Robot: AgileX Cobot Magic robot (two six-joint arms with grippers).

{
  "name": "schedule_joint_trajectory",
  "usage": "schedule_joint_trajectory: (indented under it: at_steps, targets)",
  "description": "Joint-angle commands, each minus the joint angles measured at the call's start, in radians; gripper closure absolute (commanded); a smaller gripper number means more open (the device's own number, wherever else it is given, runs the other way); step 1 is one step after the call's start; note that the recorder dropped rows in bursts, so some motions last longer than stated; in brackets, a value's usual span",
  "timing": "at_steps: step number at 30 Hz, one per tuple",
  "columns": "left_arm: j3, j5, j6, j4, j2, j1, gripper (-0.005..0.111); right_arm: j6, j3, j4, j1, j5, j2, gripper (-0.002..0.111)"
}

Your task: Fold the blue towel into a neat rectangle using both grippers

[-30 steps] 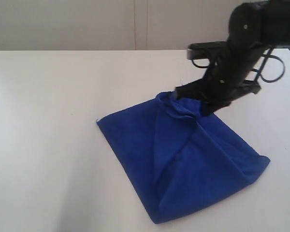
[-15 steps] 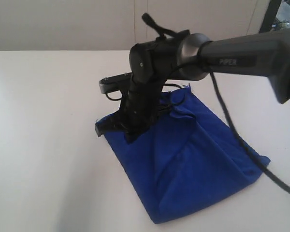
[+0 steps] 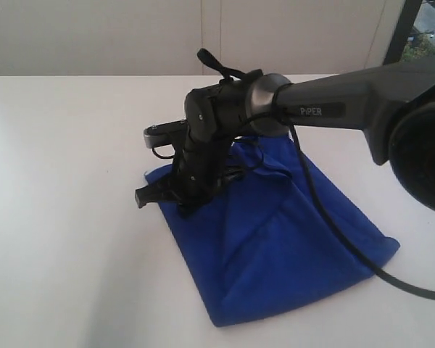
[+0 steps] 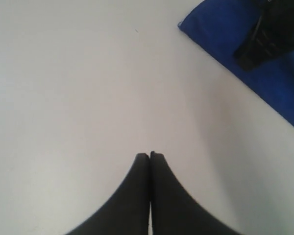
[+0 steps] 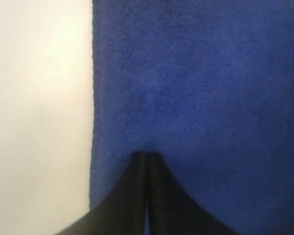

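Note:
The blue towel (image 3: 275, 246) lies partly folded on the white table (image 3: 65, 217), with a bunched ridge near its far corner. My right gripper (image 3: 185, 210), on the arm marked PIPER, reaches across to the towel's left corner. In the right wrist view this gripper (image 5: 147, 154) is shut, its tips down on the towel (image 5: 196, 88) close to one straight edge, and no cloth shows between the fingers. My left gripper (image 4: 150, 154) is shut over bare table, apart from the towel (image 4: 220, 29), and it is out of the exterior view.
The right arm (image 3: 333, 109) and its cable (image 3: 326, 217) hang across the towel's far and right parts. A pale wall (image 3: 203, 36) stands behind the table's far edge. White tabletop surrounds the towel on the left and front.
My right gripper left the bunched far corner and swung left to the towel's left corner. In the last half second it sank lower and the towel shifted slightly left.

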Motion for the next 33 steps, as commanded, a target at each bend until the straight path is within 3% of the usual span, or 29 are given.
schedule_joint_trajectory:
  at_steps: [1,12,33]
  targets:
    - [0.008,0.003,-0.005,-0.003,-0.008,-0.007,0.107,0.068,-0.001,-0.012,0.000,-0.099,0.044,0.108]
    - [0.008,0.003,-0.005,-0.003,-0.008,-0.007,0.107,0.188,-0.001,-0.014,0.000,-0.309,0.081,0.108]
    - [0.008,0.003,-0.005,-0.003,-0.008,-0.007,0.107,0.314,-0.001,-0.011,-0.002,-0.496,0.093,0.108]
